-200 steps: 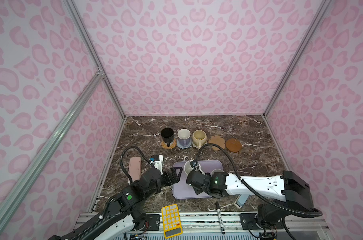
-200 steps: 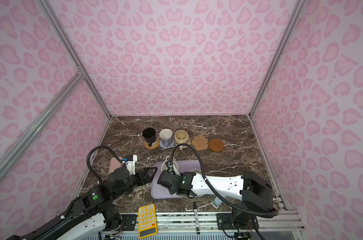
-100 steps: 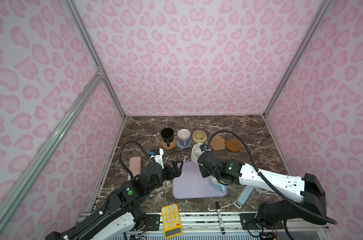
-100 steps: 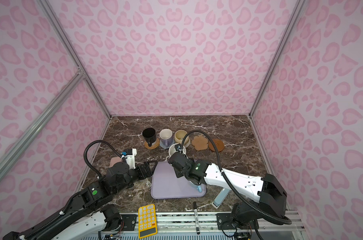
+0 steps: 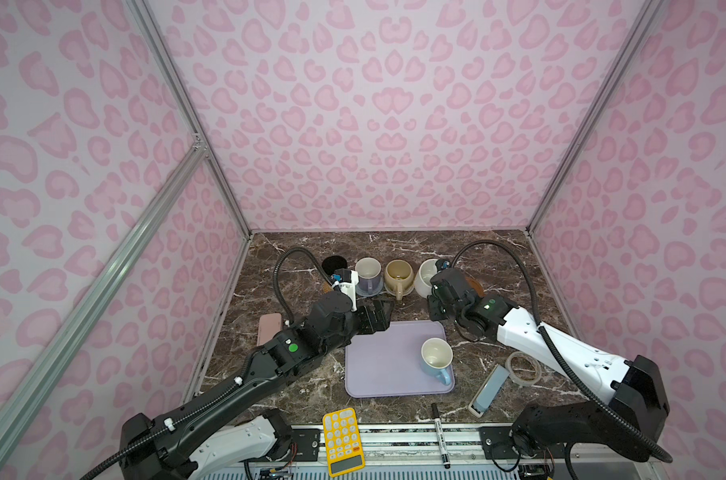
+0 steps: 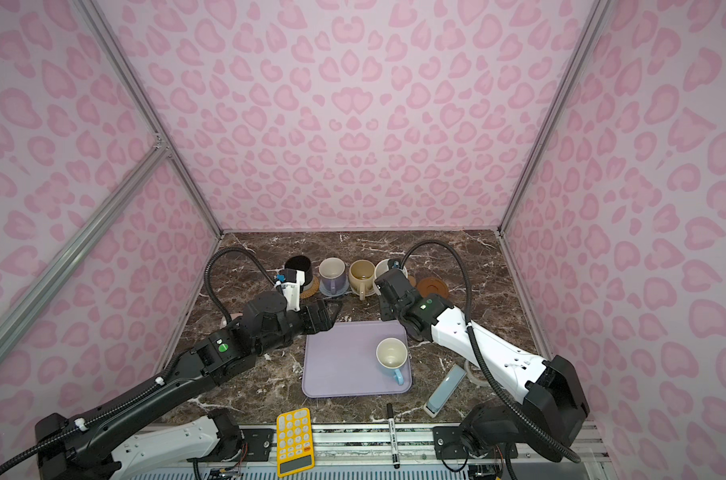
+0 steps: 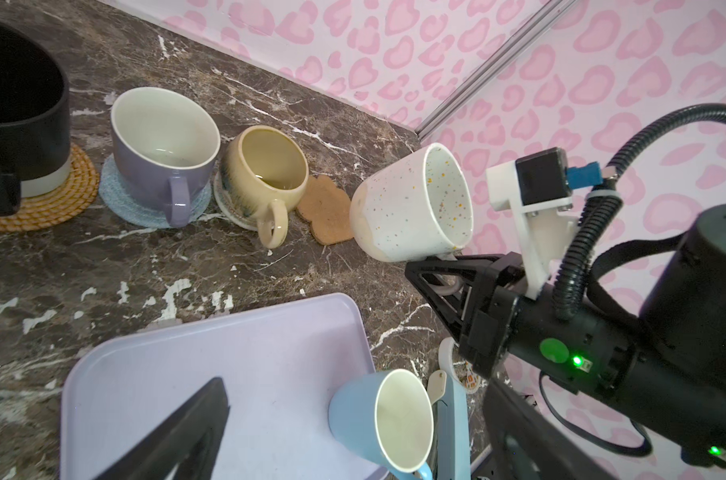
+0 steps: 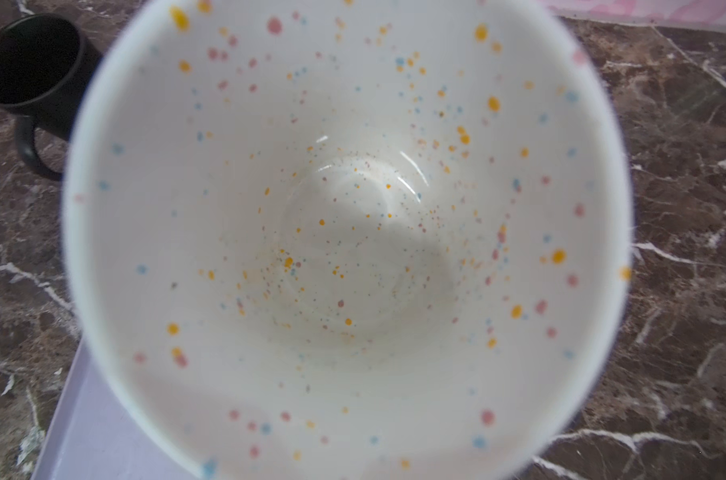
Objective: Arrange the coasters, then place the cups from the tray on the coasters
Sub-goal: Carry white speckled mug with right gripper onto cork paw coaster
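While our right tool clamps the speckled mug by its handle, we hold it by the flower coaster, one o'clock from the tray. Our left tool gapes wide at its eleven o'clock corner; blue mug sits on it at four o'clock.

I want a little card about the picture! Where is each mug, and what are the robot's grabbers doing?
Mugs on coasters: black mug, lavender mug, beige-yellow mug
Mug being held: speckled white mug, by the flower coaster
Mug on tray: light blue mug
Bare coaster: brown wooden disc
Right end effector: shut on the speckled white mug's handle
Left end effector: open, holding nothing, near the tray's far corner
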{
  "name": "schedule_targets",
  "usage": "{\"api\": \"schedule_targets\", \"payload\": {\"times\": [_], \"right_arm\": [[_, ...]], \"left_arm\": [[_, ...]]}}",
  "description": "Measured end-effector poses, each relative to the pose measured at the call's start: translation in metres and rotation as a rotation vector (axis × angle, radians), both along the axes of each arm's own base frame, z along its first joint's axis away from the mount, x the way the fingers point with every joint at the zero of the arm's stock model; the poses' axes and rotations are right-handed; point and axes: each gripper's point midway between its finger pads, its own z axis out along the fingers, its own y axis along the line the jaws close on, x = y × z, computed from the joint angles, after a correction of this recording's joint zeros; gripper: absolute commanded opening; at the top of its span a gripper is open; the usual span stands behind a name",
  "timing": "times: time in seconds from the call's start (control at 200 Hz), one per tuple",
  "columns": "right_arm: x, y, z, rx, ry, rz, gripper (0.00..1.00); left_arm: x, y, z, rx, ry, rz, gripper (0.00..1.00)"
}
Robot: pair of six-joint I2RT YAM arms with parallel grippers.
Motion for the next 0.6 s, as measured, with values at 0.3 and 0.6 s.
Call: {"api": "schedule_targets", "payload": {"times": [0.3,0.6], "right_arm": [[0.035,-0.033,-0.032,-0.005,0.056,-0.103,0.0],[0.074,-0.03,-0.062,-0.012,0.114,-0.118,0.0]], "left_arm": [[0.025,-0.032,-0.018,0.046,0.049,-0.013,0.97],[0.05,-0.062,-0.031,0.076,0.074,-0.019,0.97]]}}
